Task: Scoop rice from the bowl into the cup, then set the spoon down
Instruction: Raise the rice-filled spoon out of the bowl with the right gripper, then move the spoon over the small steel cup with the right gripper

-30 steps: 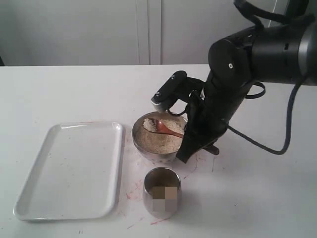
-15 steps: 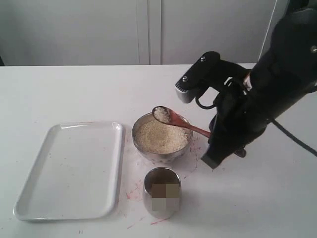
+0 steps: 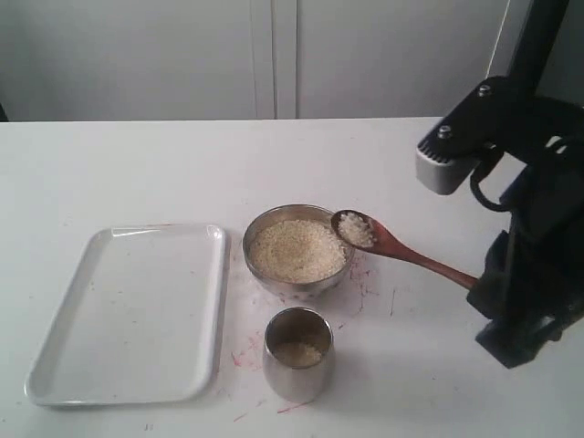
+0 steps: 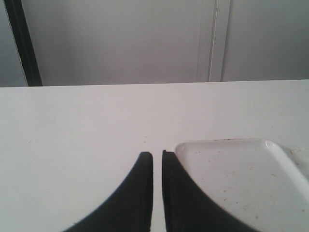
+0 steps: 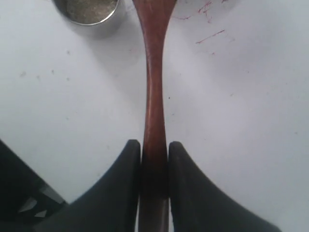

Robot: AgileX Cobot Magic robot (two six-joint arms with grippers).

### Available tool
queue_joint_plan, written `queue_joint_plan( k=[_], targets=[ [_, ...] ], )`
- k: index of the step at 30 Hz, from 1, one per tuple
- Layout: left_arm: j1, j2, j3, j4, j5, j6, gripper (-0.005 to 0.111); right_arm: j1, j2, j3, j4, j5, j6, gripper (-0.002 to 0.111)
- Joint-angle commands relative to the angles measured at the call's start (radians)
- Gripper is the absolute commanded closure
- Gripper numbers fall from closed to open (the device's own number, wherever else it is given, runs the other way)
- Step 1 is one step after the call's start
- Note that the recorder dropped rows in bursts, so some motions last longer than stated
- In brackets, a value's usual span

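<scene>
The spoon (image 3: 401, 251) is now seen lifted out of the bowl (image 3: 292, 285); a second ago its head lies down in the rice (image 3: 297, 249). Since then the arm is drawn back to the right and the spoon is carried with it. The loaded head now hangs at the bowl's right rim, with a small heap of grains seated in it. The handle is pinched between the fingers of the right claw (image 5: 153, 147). The left claw (image 4: 157, 162) is pressed almost together on nothing, beside a corner of the white tray (image 4: 241, 179). The cup (image 3: 298, 365) stands on the bench (image 3: 137, 173) just in front of the bowl, with a little rice seen inside. The scooping stroke is judged complete. The load is not yet brought over the cup, and level carriage is called for.
</scene>
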Motion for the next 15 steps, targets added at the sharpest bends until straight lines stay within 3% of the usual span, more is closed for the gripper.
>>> queue_joint_plan(
  k=[1,9,15],
  targets=[
    [-0.006,-0.001,-0.007,-0.005,-0.003,-0.005,0.092,-0.007,-0.044,0.004,0.084,0.022,0.010,0.108],
    [-0.006,-0.001,-0.007,-0.005,-0.003,-0.005,0.092,-0.007,-0.059,0.047,0.142,0.022,0.024,0.108],
    [-0.006,-0.001,-0.007,-0.005,-0.003,-0.005,0.092,0.058,-0.063,0.161,0.140,-0.032,0.037,0.108]
  ],
)
